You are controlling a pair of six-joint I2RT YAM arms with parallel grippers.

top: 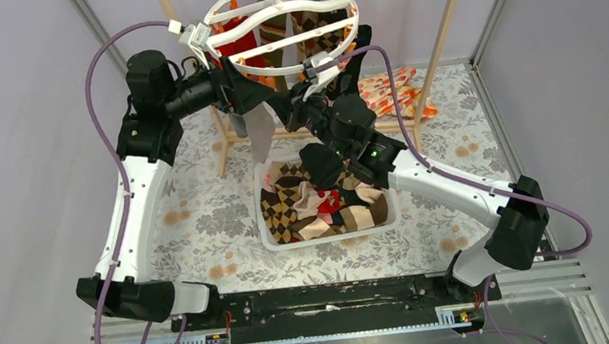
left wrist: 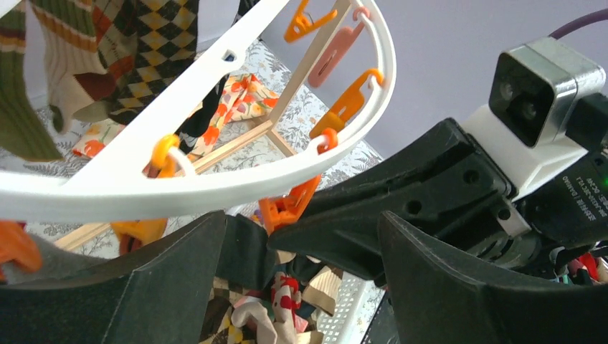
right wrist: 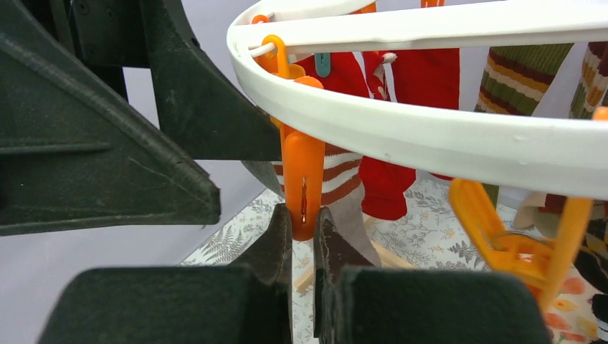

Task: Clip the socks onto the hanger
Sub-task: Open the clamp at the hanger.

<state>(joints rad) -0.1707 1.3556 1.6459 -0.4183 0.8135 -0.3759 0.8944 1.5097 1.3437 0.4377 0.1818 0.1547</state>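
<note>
Right wrist: jaws tight on orange clip (right wrist: 302,179) beneath hanger (right wrist: 401,136).

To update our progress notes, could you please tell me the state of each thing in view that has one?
Round white plastic hanger ring: hanging, with hung socks clipped on.
Orange plastic clip: dangling, lower end pinched by right pincer.
Right pincer: shut on that clip.
Left pincer: open, empty.
Grey fabric sock: hanging limp beside that clip.
White plastic basket: upright, holding loose socks.
</note>
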